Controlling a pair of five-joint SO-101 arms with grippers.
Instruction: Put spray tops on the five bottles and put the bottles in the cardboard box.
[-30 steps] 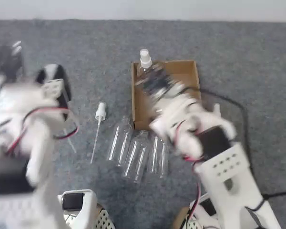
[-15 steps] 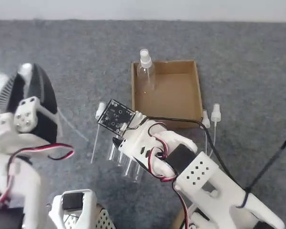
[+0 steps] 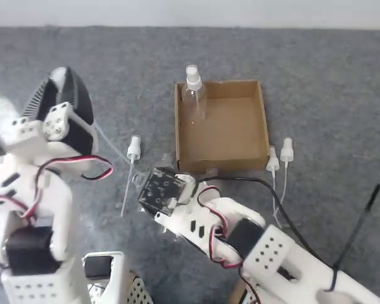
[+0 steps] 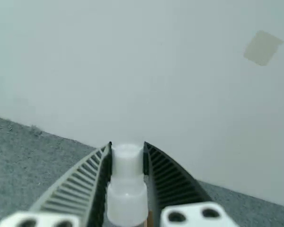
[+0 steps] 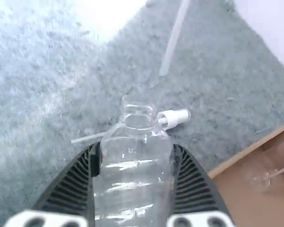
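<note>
High: cardboard box [image 3: 263,120] mid-table, one capped bottle [image 3: 193,95] at its far-left corner; left wrist: left gripper [image 4: 127,147] clamped on a spray top [image 4: 127,189]; right wrist: right gripper [image 5: 135,151] clamped on an open bottle [image 5: 132,175], so I'd hold its neck steady and feed the tube in straight.

Cardboard box [image 3: 228,130]: one.
Bottles countable: two, one capped bottle [image 3: 193,101] and one open bottle [image 5: 132,161]. Any beneath the arm cannot be counted.
Spray tops: five, made up of three loose spray tops [image 3: 133,148], [image 3: 273,159], [image 3: 287,150], one fitted spray top [image 3: 192,73] and one gripped spray top [image 4: 127,189].
Arms [image 3: 31,209], [image 3: 240,231]: two.
</note>
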